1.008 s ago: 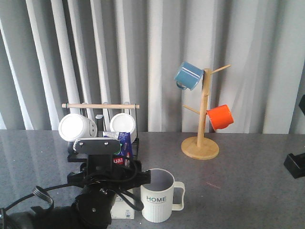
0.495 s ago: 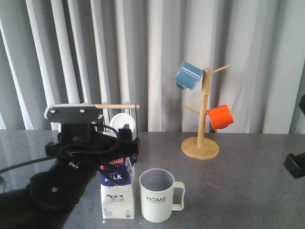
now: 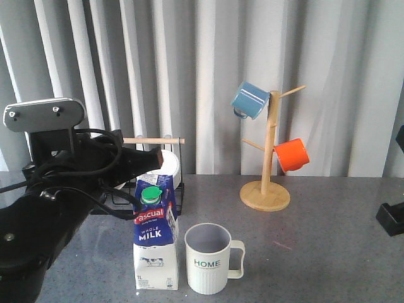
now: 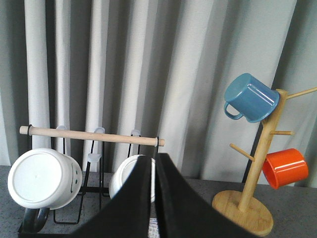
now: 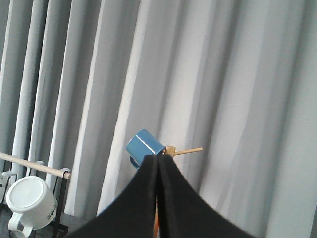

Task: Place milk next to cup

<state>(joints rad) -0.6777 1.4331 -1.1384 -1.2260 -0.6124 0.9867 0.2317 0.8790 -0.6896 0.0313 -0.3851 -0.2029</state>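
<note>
While the milk (image 3: 155,240) stood upright on the table (image 3: 315,252) just beside the cup (image 3: 209,257), whose greyish inside showed no contents, the left gripper (image 4: 152,198) had lifted clear since half a second earlier, fingers together. The right gripper (image 5: 157,193) was also closed. Lettering read "MILK" and "HOME".

Milk carton upright beside the HOME mug

The milk (image 3: 154,238) stands on the grey table (image 3: 315,252) just left of the cup (image 3: 210,257) — handle pointing right. The left arm (image 3: 57,189) hangs in front and to the left of the carton; a mug tree (image 3: 268,151) carries blue and orange mugs.
</note>
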